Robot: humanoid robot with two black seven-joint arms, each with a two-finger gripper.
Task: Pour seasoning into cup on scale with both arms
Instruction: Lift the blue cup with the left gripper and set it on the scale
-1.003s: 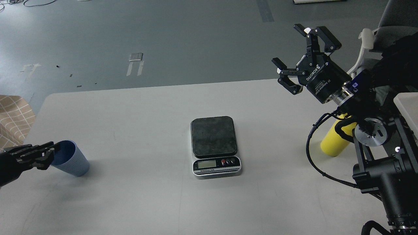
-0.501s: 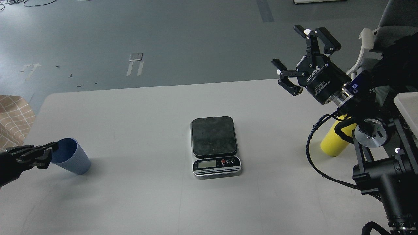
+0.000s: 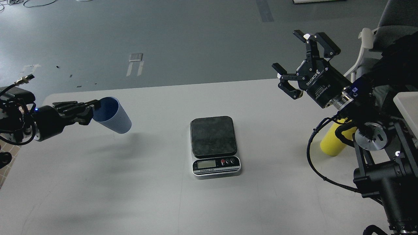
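My left gripper [image 3: 93, 109] is shut on the rim of the blue-grey ribbed cup [image 3: 114, 116] and holds it tilted in the air, above the table and left of the scale. The scale [image 3: 214, 145] lies flat at the table's middle, its dark platform bare, its display strip toward me. My right gripper [image 3: 295, 60] is open and empty, raised above the table's far right part. The yellow seasoning bottle [image 3: 334, 142] stands at the right, mostly hidden behind my right arm; its nozzle does not show.
The white table [image 3: 130, 189] carries only the scale and the bottle. A chair [image 3: 392, 23] stands at the far right behind my right arm. A tan checked thing is at the left edge. Grey floor lies beyond the table's far edge.
My left gripper has lifted the cup off the table and carried it up and to the right, toward the scale. My right gripper has barely moved.
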